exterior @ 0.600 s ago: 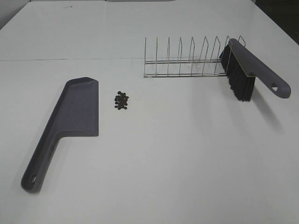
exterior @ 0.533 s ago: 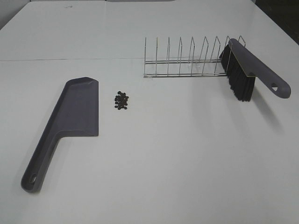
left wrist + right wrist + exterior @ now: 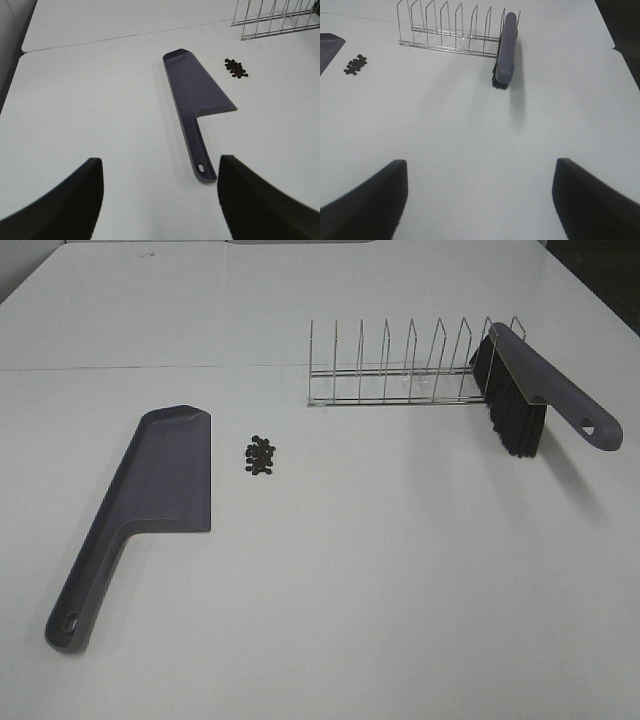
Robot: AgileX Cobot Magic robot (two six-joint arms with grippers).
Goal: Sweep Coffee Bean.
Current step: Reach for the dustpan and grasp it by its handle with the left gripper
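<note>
Left gripper (image 3: 159,200), right gripper (image 3: 480,200): wide open, empty. Flat grey plastic dustpan (image 3: 165,475) lies beside small dark coffee beans (image 3: 261,455); black-bristled grey brush (image 3: 540,380) leans in silver wire rack (image 3: 390,400), handle out for grabbing.

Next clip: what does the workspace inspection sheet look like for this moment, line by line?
Surface: white table, with a seam running across its far part.
Job's things: coffee beans in one tight cluster, just right of the dustpan and apart from it. The dustpan lies flat, handle toward the near edge. The brush is propped at the right end of the wire rack, bristles down.
Clutter: the wire rack's other slots are empty.
Grippers: left gripper and right gripper are both open and empty, above the table.
Cables: nothing seen.
Surroundings: dark area beyond the table's far right corner.
</note>
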